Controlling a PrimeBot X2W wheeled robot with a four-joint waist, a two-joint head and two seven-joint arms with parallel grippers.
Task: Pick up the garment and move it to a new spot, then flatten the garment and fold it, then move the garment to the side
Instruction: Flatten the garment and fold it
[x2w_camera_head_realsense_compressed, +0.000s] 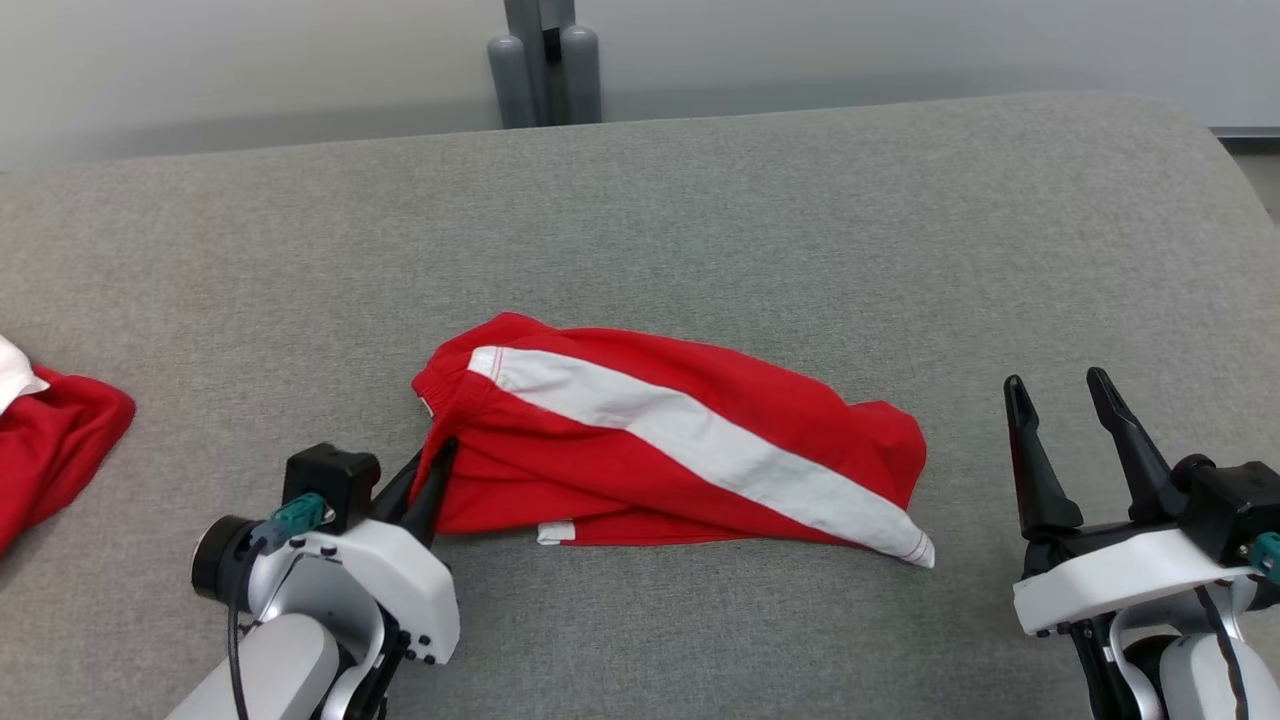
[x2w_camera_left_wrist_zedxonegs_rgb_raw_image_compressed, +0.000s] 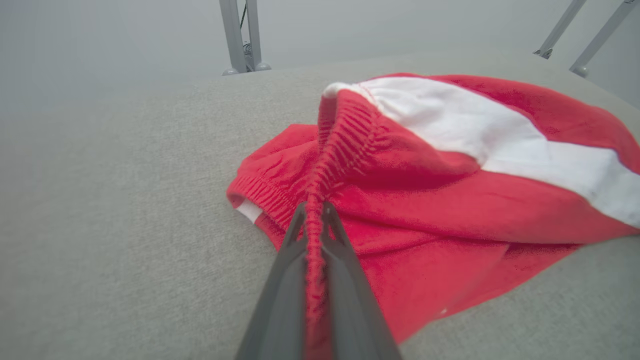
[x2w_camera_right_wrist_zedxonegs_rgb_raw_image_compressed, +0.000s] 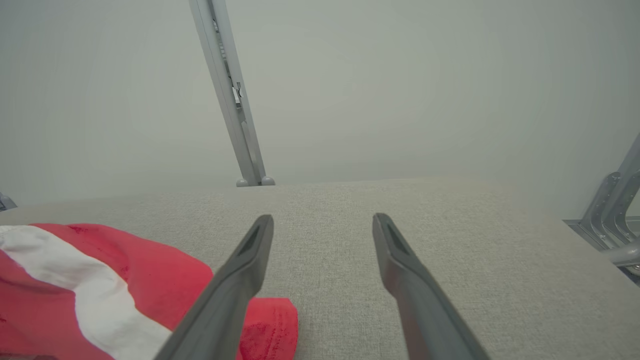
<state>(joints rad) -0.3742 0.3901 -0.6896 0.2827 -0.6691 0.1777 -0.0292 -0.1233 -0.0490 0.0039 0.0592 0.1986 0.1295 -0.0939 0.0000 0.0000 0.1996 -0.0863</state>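
The garment (x2w_camera_head_realsense_compressed: 660, 440) is a pair of red shorts with a broad white side stripe, lying crumpled in the middle of the grey table (x2w_camera_head_realsense_compressed: 700, 220). My left gripper (x2w_camera_head_realsense_compressed: 440, 455) is shut on the elastic waistband at the garment's near-left edge. In the left wrist view the bunched waistband (x2w_camera_left_wrist_zedxonegs_rgb_raw_image_compressed: 345, 135) runs down between the two closed fingers (x2w_camera_left_wrist_zedxonegs_rgb_raw_image_compressed: 292, 235) of the left gripper (x2w_camera_left_wrist_zedxonegs_rgb_raw_image_compressed: 314, 207). My right gripper (x2w_camera_head_realsense_compressed: 1055, 385) stands open to the right of the garment, apart from it. In the right wrist view the right gripper (x2w_camera_right_wrist_zedxonegs_rgb_raw_image_compressed: 322, 220) is spread above bare cloth, the garment (x2w_camera_right_wrist_zedxonegs_rgb_raw_image_compressed: 105, 280) at the lower left.
Another red cloth (x2w_camera_head_realsense_compressed: 50, 440) with a white part lies at the table's left edge. A grey metal post (x2w_camera_head_realsense_compressed: 545, 60) rises behind the far edge. The table's right corner (x2w_camera_head_realsense_compressed: 1200, 130) curves away near my right arm. Grey frame bars (x2w_camera_right_wrist_zedxonegs_rgb_raw_image_compressed: 612, 215) stand off the right side.
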